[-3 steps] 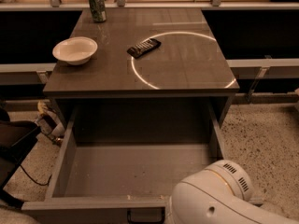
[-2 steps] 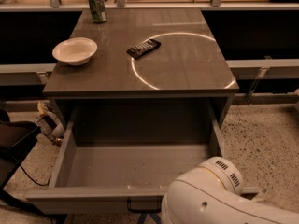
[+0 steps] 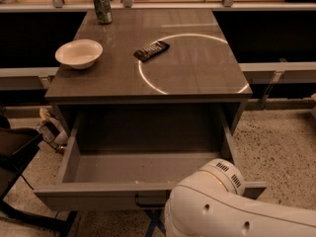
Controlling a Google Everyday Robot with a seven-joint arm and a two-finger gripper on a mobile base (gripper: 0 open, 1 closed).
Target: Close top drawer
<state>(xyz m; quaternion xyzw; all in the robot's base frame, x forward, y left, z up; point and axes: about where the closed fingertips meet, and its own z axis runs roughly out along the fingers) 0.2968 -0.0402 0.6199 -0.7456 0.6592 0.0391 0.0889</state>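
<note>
One push straight back under the surface [image 3: 197,78] should do: the top drawer [image 3: 148,169] hangs wide open below it, front panel [image 3: 89,197] crosswise. The gripper is hidden under the white arm [image 3: 232,206] near that panel's middle; its opening cannot be told.

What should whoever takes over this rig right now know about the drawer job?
The gripper is out of view, hidden beyond the white robot arm at bottom right.
The wide matte-grey top drawer is pulled far out, with nothing seen inside. Its small dark pull handle sits on the front panel, beside the arm.
Done: drawer pushed partway in.
Left: push the drawer fully shut.
</note>
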